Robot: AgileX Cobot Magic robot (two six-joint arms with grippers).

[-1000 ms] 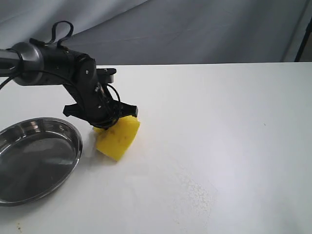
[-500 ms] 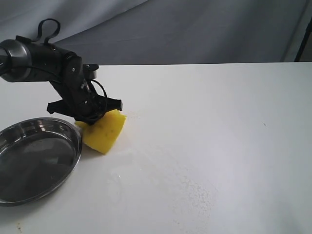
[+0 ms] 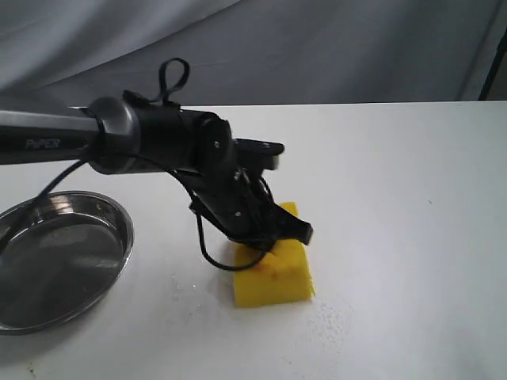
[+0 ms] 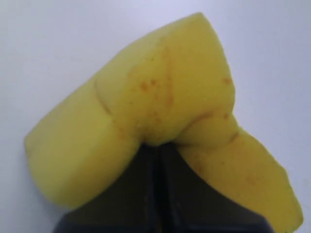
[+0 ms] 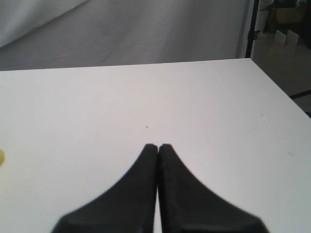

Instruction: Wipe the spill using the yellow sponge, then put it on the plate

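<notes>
In the exterior view, the left gripper (image 3: pixel 277 237) holds the yellow sponge (image 3: pixel 273 279) against the white table (image 3: pixel 396 198) at lower centre of the frame. The sponge is well apart from the stainless-steel plate (image 3: pixel 119 229) at lower left. The left wrist view shows the grip: the jaws pinch the foam's middle, folding it into 2 brown-stained lobes. Only the right wrist view shows the right gripper (image 5: pixel 158 147), jaws closed on nothing, above the table.
</notes>
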